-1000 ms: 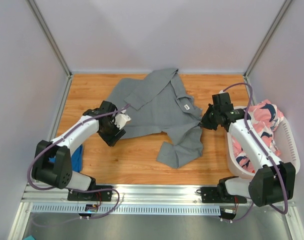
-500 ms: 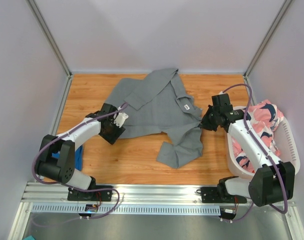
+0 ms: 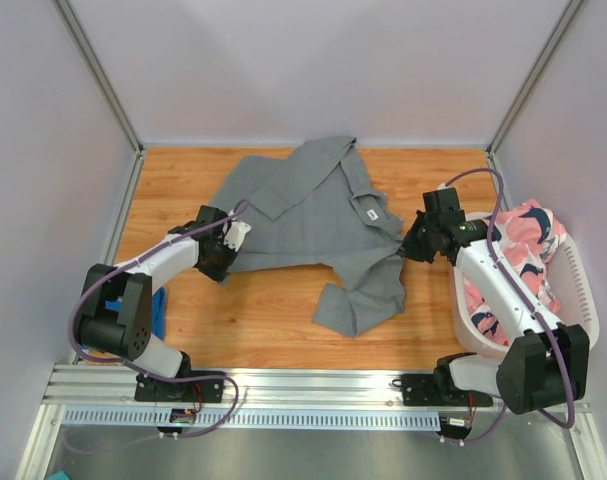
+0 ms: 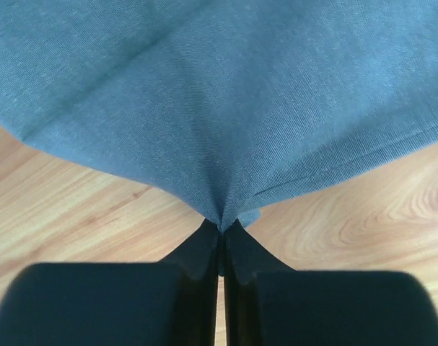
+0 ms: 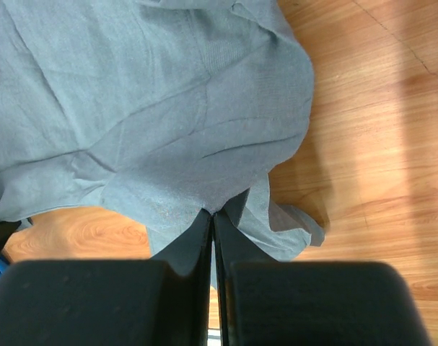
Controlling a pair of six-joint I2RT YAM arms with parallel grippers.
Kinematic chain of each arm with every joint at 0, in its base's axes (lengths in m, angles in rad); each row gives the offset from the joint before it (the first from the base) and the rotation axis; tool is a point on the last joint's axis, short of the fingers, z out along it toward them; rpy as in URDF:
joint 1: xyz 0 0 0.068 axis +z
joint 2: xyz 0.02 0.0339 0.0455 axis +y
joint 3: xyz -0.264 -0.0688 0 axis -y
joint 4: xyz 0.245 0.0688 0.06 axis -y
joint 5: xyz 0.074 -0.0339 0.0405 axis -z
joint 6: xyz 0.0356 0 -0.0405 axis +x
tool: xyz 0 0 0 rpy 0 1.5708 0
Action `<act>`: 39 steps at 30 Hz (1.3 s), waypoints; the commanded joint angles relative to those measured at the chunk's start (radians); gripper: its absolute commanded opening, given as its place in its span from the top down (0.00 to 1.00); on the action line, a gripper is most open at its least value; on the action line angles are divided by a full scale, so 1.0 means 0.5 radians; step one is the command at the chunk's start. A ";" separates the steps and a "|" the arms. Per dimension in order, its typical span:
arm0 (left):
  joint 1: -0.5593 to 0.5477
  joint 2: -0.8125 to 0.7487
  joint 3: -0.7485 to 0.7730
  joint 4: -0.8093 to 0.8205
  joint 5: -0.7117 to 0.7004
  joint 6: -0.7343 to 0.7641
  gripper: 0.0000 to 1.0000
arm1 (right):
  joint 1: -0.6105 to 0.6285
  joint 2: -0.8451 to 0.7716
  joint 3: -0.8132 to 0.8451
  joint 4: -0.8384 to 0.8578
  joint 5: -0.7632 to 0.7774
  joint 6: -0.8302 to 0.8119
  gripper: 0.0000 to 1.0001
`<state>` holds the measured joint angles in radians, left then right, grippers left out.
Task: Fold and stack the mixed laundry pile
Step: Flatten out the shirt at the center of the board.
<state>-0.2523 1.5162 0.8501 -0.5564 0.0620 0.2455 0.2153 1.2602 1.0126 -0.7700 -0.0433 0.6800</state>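
Two arms work on the grey garment (image 3: 313, 215), which lies spread over the wooden table (image 3: 263, 320).

Top view: the left gripper (image 3: 221, 262) is at the garment's lower left edge. The right gripper (image 3: 411, 245) is at its right edge, just below the small white label. From this height I cannot tell how the jaws stand. The white slotted basket (image 3: 583, 290) stands right of the garment and holds the pink patterned garment (image 3: 528, 235). A blue cloth (image 3: 155, 312) lies left of and nearer than the grey garment, partly hidden by the left arm. Only this view takes in the basket and the pink patterned garment.

Left wrist view: fingers (image 4: 200, 252) are pressed together on a point of the garment's hem. The cloth puckers into creases fanning out from the pinch, with bare wood on either side.

Right wrist view: fingers (image 5: 190, 249) are clamped on a fold at the garment's edge. A loose flap lies on the wood just right of the pinch.
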 commanded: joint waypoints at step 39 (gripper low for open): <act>0.281 0.246 2.787 -1.041 -0.786 0.924 1.00 | -0.216 0.934 2.794 -0.354 -0.564 -0.026 1.00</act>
<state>-0.1383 1.5867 2.0346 -1.1831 -0.2615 0.7948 0.1616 1.7050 2.2559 -1.0794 -0.3714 0.5755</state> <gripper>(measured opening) 0.008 0.008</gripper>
